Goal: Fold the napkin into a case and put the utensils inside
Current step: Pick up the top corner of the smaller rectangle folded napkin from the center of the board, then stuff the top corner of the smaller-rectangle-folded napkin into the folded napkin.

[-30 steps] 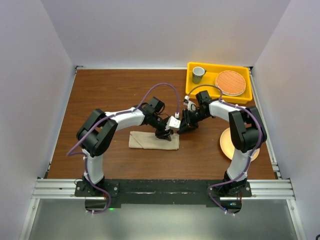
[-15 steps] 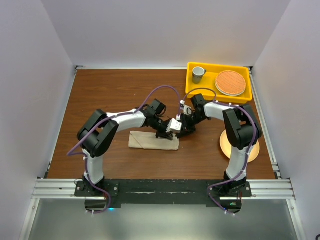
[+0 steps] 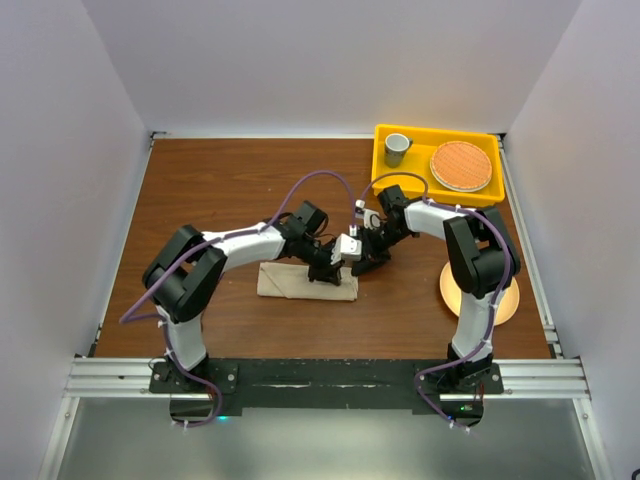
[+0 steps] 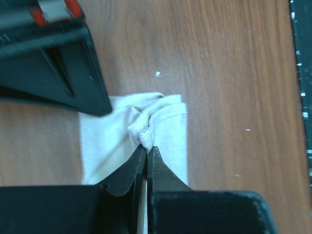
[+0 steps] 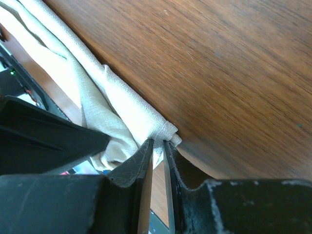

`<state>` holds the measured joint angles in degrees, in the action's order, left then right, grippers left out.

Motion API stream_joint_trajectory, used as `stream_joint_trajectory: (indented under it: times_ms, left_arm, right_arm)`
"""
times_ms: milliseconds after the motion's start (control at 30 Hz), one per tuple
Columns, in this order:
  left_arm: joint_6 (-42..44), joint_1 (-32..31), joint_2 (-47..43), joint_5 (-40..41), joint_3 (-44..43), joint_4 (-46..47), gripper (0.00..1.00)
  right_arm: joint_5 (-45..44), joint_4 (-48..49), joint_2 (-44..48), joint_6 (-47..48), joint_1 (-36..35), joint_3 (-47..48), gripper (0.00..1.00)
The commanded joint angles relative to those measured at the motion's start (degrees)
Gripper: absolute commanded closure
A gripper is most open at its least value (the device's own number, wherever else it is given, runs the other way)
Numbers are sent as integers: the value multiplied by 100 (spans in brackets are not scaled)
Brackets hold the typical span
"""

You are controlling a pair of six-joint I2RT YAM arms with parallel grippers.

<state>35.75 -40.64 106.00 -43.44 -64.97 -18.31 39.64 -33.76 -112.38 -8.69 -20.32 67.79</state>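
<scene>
Left claw: Your left claw [image 4: 146, 146] was shut tight, its tips nipping a small bunched peak of the napkin [image 4: 168, 122].
Right claw: Your right claw [image 5: 158, 142] stood narrow, with a corner of the cloth's folded edge caught between its tips, so it too held the napkin.
Claws together: From above, both sat close together, almost touching, at the right end of the cloth, the left claw [image 3: 330, 270] just left of the right claw [image 3: 362, 262].
Napkin: It lay as a narrow strip near the middle of the table [image 3: 230, 190], its length running left to right. It was flat at the left end and puckered where you had pinched it.
Utensils: You could not see the fork or spoon in any view, and I cannot tell where they were.
Further out: A peach plate [image 3: 446, 288] sat to the right, partly behind your right arm. A yellow tray [image 3: 420, 140] at the far right held a cup [image 3: 397, 149] and a round woven mat [image 3: 461, 165], all well apart from the cloth.
Step in hand: I judged you were mid-fold, shaping the strip into the case. Loading had not begun.
Next move: It called for opening the right claw while the left kept its pinch, so the layers did not slide apart. Then carry that end over, or part the layers into a mouth, and let go with the left claw only once the cloth lay flat.
</scene>
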Motion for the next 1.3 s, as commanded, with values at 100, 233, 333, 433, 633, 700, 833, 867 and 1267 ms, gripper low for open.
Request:
stream_joint_trajectory:
  times_ms: [100,233,333,433,633,700,833,867,1267]
  left_arm:
    - [-1297,4,-316,-42,388,213,100]
    - [-2008,127,-220,-59,485,275,100]
    - [-2500,346,-132,-173,494,424,100]
    - [-2582,452,-140,-226,511,538,100]
    - [-2476,461,-396,-191,705,1013,100]
    - [-2467,461,-308,-226,565,829,100]
    - [-2695,452,-45,-279,476,635,100]
    - [-2739,452,-9,-288,476,600,100]
    - [-3451,680,386,-621,556,767,100]
  right_arm:
    - [-615,36,-21,429,-51,77,81]
    - [-633,36,23,526,-86,76,81]
    - [-668,36,49,587,-139,68,81]
    - [-642,18,102,640,-192,77,80]
    - [-668,1,208,684,-306,129,79]
    - [-677,-17,225,711,-315,138,78]
    - [-484,9,453,632,-350,217,76]
    - [-431,27,532,579,-359,252,76]
    - [-782,484,1235,517,-851,103,77]
